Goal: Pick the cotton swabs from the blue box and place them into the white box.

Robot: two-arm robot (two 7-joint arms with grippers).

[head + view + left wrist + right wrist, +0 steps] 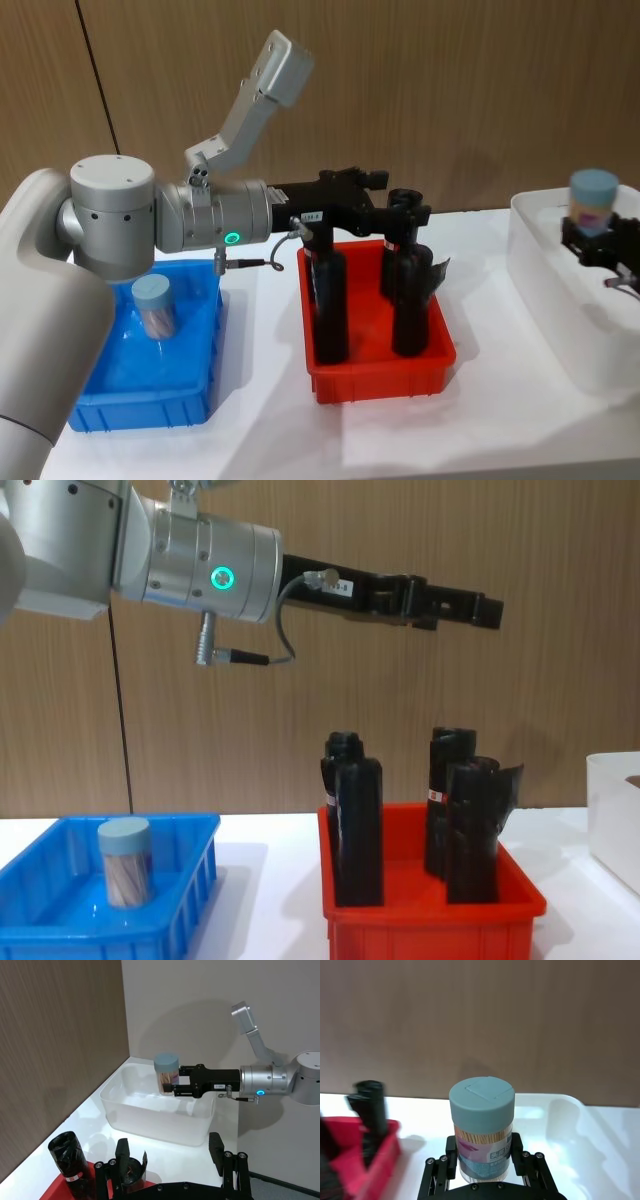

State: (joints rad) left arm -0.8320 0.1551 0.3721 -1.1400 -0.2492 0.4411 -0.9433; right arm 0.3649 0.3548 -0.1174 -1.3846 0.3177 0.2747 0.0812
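To the right of the red bin [380,372], over the white box [545,290], the right gripper [598,243] holds a jar of cotton swabs [593,198] upright; its fingers pinch the clear body from both sides, just below the pale blue lid; the jar hangs over the box's open top and rests on nothing; to the left of the red bin sits the blue box [140,410], with a second jar of cotton swabs [155,305] standing upright inside it, touched by neither gripper; high above the red bin the left gripper [478,608] reaches out level, its fingers spread apart and gripping nothing; inside the red bin several black bottles [330,300] stand upright; all three containers rest on the white table [500,430]
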